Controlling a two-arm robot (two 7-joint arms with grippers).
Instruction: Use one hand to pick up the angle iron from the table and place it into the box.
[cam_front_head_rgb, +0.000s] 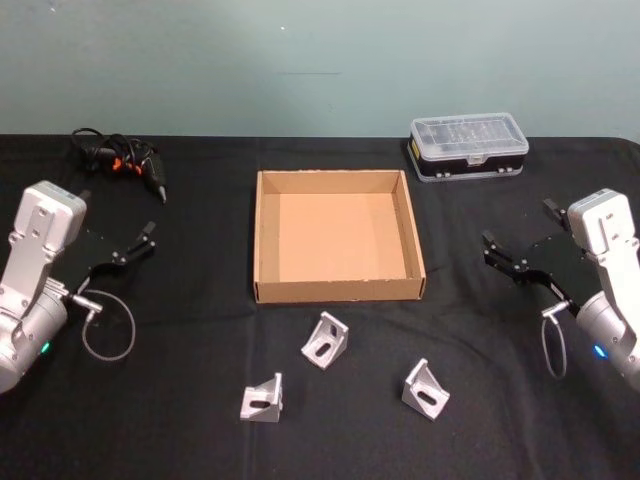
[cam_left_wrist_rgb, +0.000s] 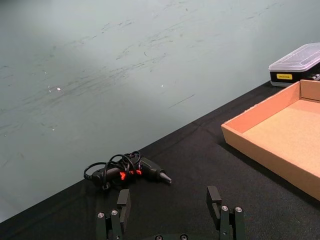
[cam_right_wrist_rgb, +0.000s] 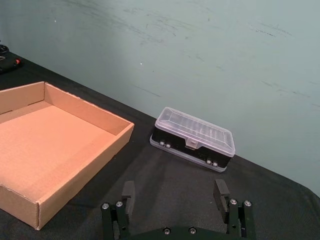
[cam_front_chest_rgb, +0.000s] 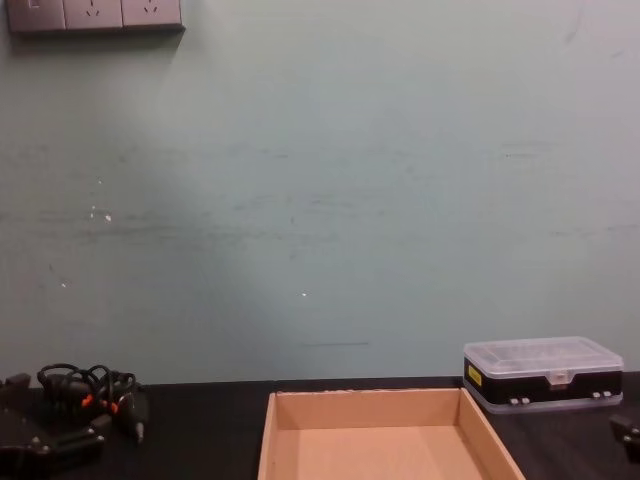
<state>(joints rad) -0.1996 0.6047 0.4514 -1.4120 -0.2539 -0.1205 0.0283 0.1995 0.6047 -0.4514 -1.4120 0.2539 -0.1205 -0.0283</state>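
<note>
The box (cam_front_head_rgb: 340, 291) sits mid-counter (cam_front_head_rgb: 190, 430), nothing in it. On the near side of it, on the counter, lie three pieces: the middle angle iron (cam_front_head_rgb: 326, 341) close to the box's near wall, the left angle iron (cam_front_head_rgb: 263, 399) nearer still and to the left, the right angle iron (cam_front_head_rgb: 426, 388) nearer and to the right. A plastic case (cam_front_head_rgb: 468, 147) lies beyond the box's far right corner, a cabled tool (cam_front_head_rgb: 122, 160) at far left. The left pincer (cam_front_head_rgb: 135, 243) is left of the box, the right pincer (cam_front_head_rgb: 518, 228) right of it, both well apart from it
</note>
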